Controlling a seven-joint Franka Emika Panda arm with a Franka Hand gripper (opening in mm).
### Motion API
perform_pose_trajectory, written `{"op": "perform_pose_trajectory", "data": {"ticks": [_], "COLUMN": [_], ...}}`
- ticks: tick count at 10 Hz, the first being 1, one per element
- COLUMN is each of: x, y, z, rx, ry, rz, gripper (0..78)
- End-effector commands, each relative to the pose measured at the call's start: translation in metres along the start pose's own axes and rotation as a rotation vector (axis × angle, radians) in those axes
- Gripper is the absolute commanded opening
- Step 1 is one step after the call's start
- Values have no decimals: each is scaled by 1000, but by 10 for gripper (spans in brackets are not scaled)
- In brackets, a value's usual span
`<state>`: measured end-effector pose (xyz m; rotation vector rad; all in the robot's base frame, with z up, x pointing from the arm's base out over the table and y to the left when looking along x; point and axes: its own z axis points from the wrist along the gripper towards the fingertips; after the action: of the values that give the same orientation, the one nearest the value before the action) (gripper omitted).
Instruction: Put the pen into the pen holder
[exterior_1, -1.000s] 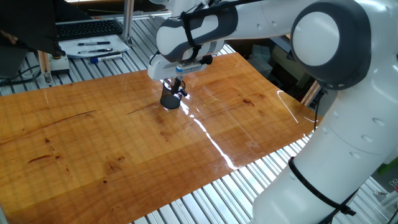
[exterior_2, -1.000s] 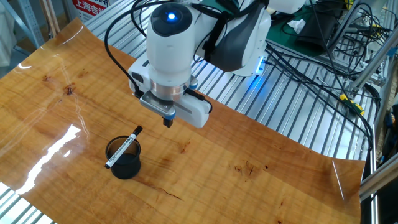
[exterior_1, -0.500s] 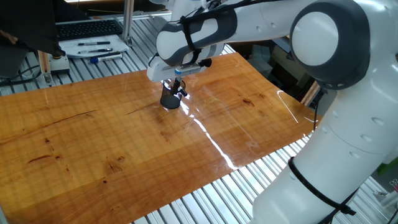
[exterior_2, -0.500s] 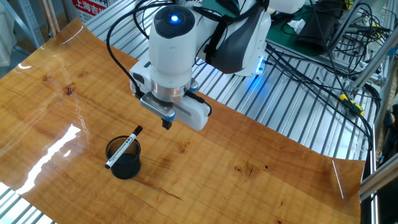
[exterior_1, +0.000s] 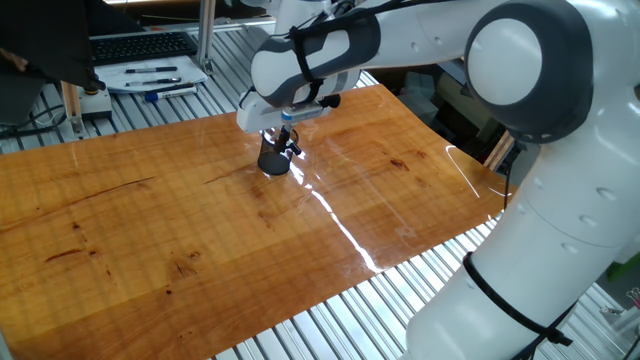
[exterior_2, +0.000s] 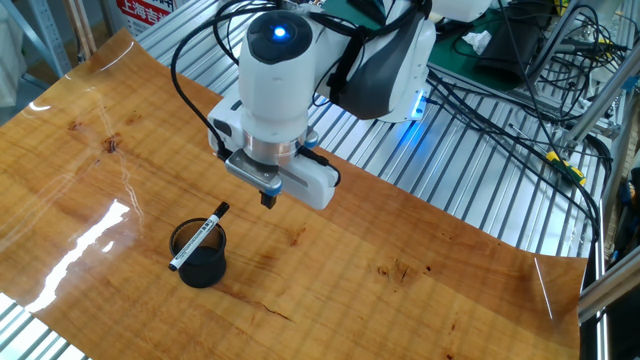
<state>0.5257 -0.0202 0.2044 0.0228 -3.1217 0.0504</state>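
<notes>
The pen (exterior_2: 197, 238) lies tilted across the pen holder (exterior_2: 199, 254), while the gripper (exterior_2: 268, 199), jaws together and empty, hangs above.

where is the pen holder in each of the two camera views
One fixed view: the pen holder stands upper centre-left on the wooden table, just under the gripper.
The other fixed view: lower left, gripper above and to its right.
Shared landmark: the pen leaning across its rim.

i see bare surface (exterior_2: 420, 280) all round the pen holder (exterior_2: 200, 255), with only the slanting pen (exterior_2: 199, 237) blocking its mouth.
</notes>
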Motion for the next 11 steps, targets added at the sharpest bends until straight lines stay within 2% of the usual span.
{"op": "perform_pose_trajectory", "data": {"ticks": [1, 3, 5, 7, 8, 9, 11], "x": [-2, -2, -8, -29, -32, -48, -57], "y": [0, 0, -1, -14, -18, -36, -67], "z": [-2, -2, -2, -3, -2, -3, 5], "rx": [-3, 1, 20, 20, 20, 20, 14], "ry": [32, 30, 29, 17, 15, 11, 19], "rz": [19, -5, -24, -34, -37, -70, -89], "gripper": [0, 0, 0, 0, 0, 0, 0]}}
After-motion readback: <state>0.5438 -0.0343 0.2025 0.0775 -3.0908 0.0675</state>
